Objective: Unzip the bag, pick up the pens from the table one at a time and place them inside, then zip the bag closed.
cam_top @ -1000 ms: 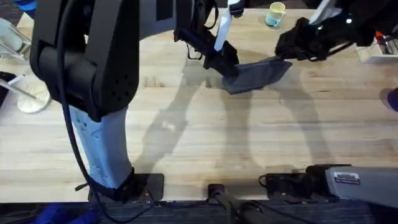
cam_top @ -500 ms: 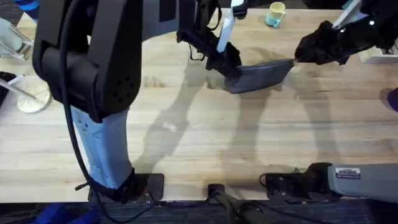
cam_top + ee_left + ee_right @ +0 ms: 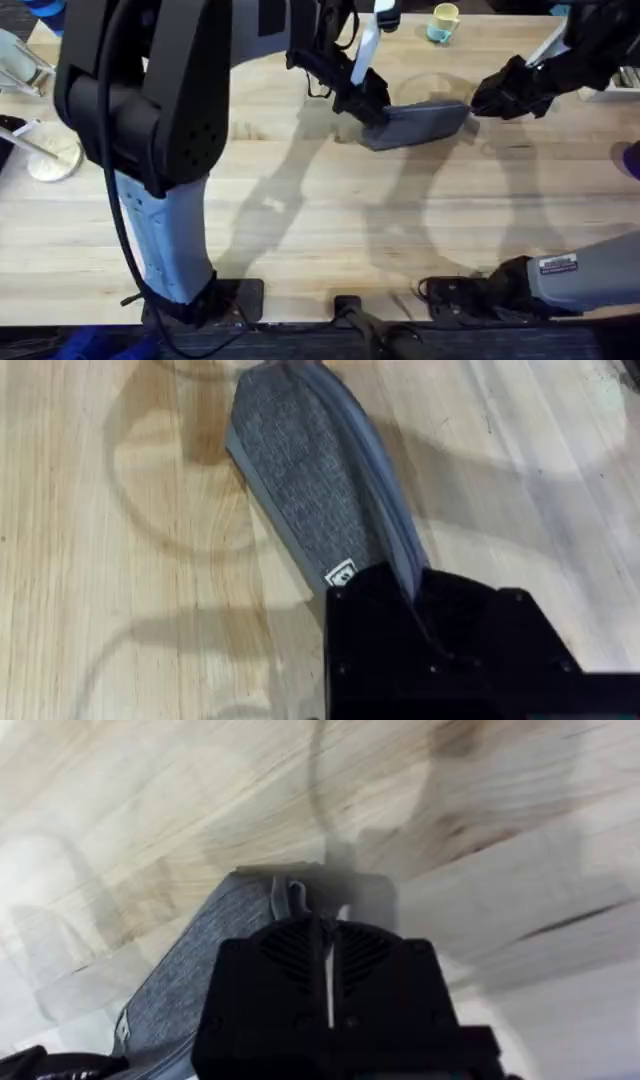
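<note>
Gripper, left (image 3: 368, 108): clamped on the near-left end of the bag (image 3: 418, 121), holding it up off the desk (image 3: 330, 210); the left wrist view shows grey fabric running into its black fingers beside a small white label. Bag: grey woven pouch, held up above the far middle of the desk, zipper seam along its length. Judged soft, light and floppy; it would bunch if pulled unanchored, so hold one end and draw the pull tab. Gripper, right (image 3: 488, 98): at the bag's far-right end, fingers together, apparently pinched at the zipper end; contact with the tab cannot be confirmed. Pens: none located.
</note>
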Tool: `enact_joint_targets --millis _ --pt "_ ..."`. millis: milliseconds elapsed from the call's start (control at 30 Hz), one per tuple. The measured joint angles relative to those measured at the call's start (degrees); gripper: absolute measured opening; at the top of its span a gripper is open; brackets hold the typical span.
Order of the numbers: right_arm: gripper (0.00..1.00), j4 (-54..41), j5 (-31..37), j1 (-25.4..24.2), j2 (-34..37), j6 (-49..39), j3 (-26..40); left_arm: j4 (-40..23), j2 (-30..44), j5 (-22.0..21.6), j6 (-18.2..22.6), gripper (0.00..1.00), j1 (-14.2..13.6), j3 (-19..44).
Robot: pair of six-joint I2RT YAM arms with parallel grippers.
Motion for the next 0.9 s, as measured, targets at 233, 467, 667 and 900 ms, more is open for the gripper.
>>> enact_joint_targets --millis 233,467,667,900 --pt "0.033 2.25 -0.28 0.00 0.33 -0.02 0.00 0.18 0.00 -0.17 0.00 0.045 0.00 0.00" --pt "0.342 3.47 2.32 -0.31 -2.33 -0.34 0.00 -0.58 0.00 -0.44 0.00 0.044 0.05 0.00" --pt "0.992 2.80 6.71 -1.58 -10.21 -1.05 0.00 -0.96 0.00 -0.57 0.00 0.044 0.50 -0.04" --pt "0.997 -3.70 7.81 3.76 -22.09 -4.08 0.00 -0.94 0.00 -0.57 0.00 0.044 0.50 -0.04"
